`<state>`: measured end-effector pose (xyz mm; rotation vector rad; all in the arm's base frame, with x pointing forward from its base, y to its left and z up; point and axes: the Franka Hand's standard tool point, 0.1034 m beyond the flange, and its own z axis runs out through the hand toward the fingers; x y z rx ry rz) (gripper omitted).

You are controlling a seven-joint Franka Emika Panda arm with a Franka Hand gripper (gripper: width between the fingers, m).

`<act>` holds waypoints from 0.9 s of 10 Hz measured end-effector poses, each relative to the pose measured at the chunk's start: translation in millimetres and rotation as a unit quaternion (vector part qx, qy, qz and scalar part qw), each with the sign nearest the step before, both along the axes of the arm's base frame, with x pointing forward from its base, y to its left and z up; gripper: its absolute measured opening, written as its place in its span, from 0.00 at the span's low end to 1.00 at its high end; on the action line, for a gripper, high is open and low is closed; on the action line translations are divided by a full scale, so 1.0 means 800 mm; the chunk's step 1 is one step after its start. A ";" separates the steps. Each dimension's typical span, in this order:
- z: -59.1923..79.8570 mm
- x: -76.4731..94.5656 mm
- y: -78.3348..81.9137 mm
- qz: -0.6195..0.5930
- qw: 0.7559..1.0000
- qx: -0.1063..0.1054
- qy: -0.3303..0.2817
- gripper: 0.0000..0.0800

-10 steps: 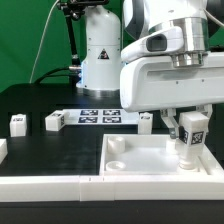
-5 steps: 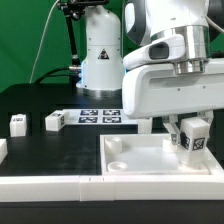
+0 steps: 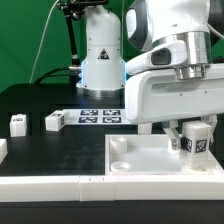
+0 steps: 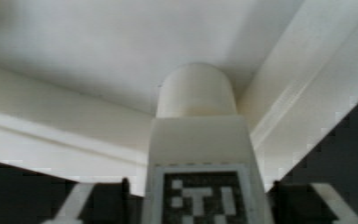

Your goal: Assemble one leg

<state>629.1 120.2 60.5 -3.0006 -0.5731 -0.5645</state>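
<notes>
My gripper [image 3: 196, 134] is shut on a leg [image 3: 198, 141], a small chunky white block with a black-and-white tag on its side. It holds the leg slightly tilted over the corner of the wide white tray-like part [image 3: 140, 160] at the exterior view's right. In the wrist view the leg [image 4: 201, 120] runs out from between my fingers [image 4: 101, 205], its rounded end over the tray's inner corner [image 4: 87, 60]. I cannot tell whether the leg's end touches the tray. Two more legs [image 3: 17, 123] [image 3: 54, 121] stand loose on the black table at the exterior view's left.
The marker board [image 3: 98, 116] lies behind the tray near the arm's white base [image 3: 100, 55]. A long white rail [image 3: 50, 183] runs along the table's front edge. Another white piece [image 3: 2, 150] shows at the far left edge.
My gripper has lowered the leg a little over the tray's right corner. The leg stays gripped. The loose legs have not moved.
</notes>
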 end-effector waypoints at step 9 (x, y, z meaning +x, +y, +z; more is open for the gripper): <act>0.024 0.004 0.002 0.002 1.000 -0.003 0.003 0.81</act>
